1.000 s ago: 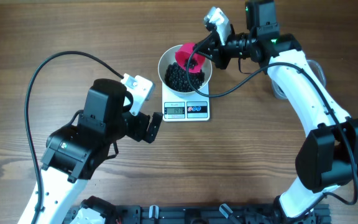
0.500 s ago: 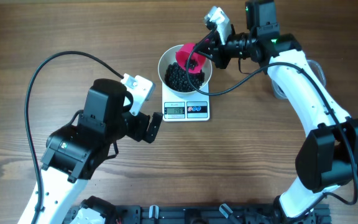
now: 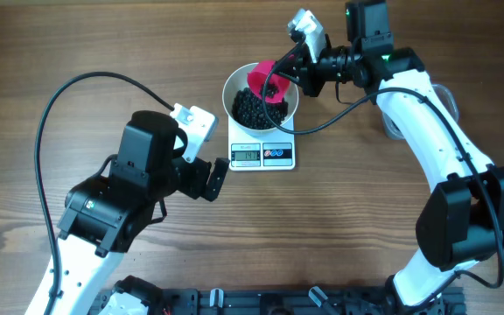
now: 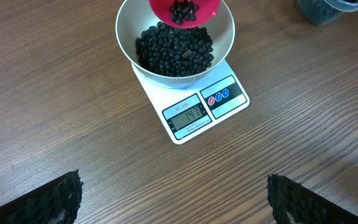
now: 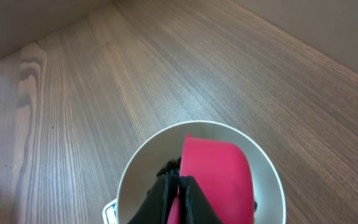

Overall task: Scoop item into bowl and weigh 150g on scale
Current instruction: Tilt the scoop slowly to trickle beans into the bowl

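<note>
Now, far left: L gripper (image 4: 176,208) parked high over bare table (image 3: 103,35), pincer released, fingers spread wide & holding nothing; its cam looks straight at the weigh-in.
Centre, scale (image 3: 262,154): sits flat on table, display edge twd robot; LCD appears to read in high 140s, digits small so not certain.
On scale, bowl (image 3: 227,96): upright, centred on platform, partly full.
In bowl, item (image 3: 250,109): black pellets heaped across the bottom; a few more lie in the scoop above, per L wrist view.
Over bowl, pink scoop (image 3: 265,80): hangs above far-right part of bowl, within the rim line, mouth tipped down twd heap; no pellets seen mid-air.
Right of bowl, R gripper (image 3: 285,70): pincer clenched on scoop handle, arm reaching in from R side.
Far right, clear tub (image 4: 325,9): near R arm, well apart from scale, dark contents inside; mostly hidden in overhead view.
Done, by the look: bulk of scooping; bowl on scale, most of target wt in.
Left, est.: small top-up only. Trickle last pellets from scoop, watch LCD, stop at target; if over, take a few out.
Risk: dumping whole scoop prob overshoots; gentle tilt or shake looks the safer call.
</note>
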You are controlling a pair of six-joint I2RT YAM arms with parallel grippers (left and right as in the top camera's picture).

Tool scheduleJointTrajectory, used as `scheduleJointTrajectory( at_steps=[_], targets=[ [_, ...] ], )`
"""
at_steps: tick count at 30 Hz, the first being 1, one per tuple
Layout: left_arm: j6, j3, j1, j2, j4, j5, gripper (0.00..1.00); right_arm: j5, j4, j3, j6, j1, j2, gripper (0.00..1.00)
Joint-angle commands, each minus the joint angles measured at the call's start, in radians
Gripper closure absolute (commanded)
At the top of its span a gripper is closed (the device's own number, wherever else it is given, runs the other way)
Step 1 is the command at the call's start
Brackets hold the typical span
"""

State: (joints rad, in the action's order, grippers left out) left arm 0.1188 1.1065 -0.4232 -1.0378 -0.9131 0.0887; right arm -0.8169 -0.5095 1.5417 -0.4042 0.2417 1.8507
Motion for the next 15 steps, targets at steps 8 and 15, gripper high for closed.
scheduleJointTrajectory(
  at_steps=[8,15],
  targets=[
    [0.008,0.014,0.005,0.004,0.003,0.012,0.00,-0.054,-0.030,0.012,-0.021,-0.001,-0.027,0.96],
    [0.008,0.014,0.005,0.004,0.003,0.011,0.00,-0.201,-0.061,0.012,-0.153,-0.001,-0.028,0.96]
  ],
)
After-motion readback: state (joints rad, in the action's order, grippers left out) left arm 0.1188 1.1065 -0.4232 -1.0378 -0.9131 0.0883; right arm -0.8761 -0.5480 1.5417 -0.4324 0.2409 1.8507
